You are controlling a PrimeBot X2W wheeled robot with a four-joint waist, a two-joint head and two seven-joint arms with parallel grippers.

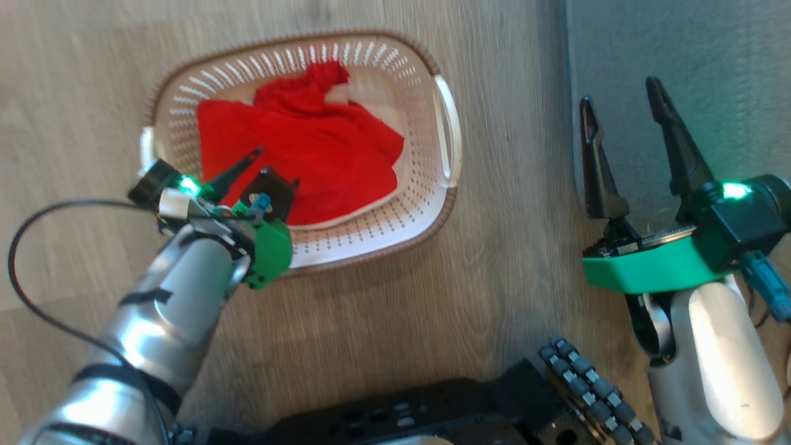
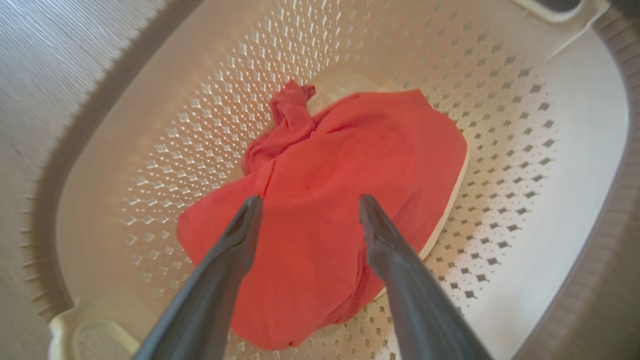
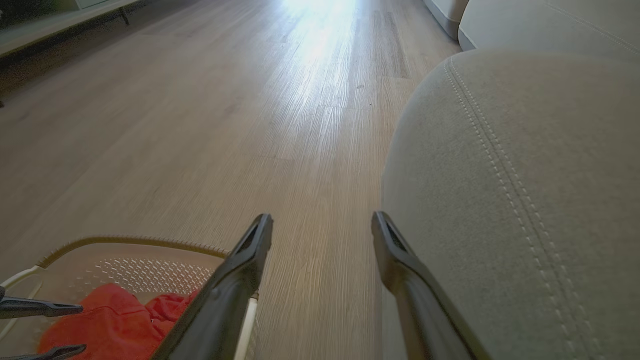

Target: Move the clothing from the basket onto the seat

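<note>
– Clothing (image 1: 303,154), where is it?
– I see it heaped red in the basket (image 1: 426,80) on the floor (image 1: 507,247), left of the seat (image 1: 680,49). My left tool (image 2: 310,200) hangs over it, spread wide, gripping nothing.
– Right tool (image 1: 618,93)?
– Open too, empty, at the seat's left edge.

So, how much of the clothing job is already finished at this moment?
Done: nothing yet; the red clothing lies in the basket, and no garment shows on the visible part of the seat. In hand: the left tool hangs open over the clothing, gripping nothing; the right tool is open at the seat's edge. Left: grasp, lift and carry the clothing to the seat.
</note>
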